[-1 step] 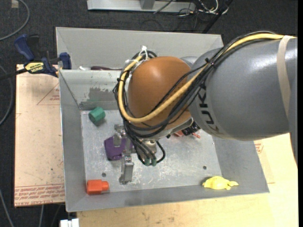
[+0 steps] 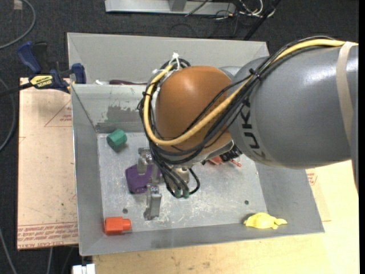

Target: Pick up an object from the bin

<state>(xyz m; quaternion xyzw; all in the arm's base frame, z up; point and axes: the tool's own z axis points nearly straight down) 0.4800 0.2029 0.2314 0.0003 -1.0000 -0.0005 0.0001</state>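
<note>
The claw (image 2: 151,201) is down low in the bin (image 2: 85,153), left of the middle, right beside a purple block (image 2: 136,179). I cannot tell if the claw is wide or narrow. A green block (image 2: 117,138) lies farther back. An orange block (image 2: 117,225) sits in the front left corner, and a yellow thing (image 2: 263,221) at the front right.
</note>
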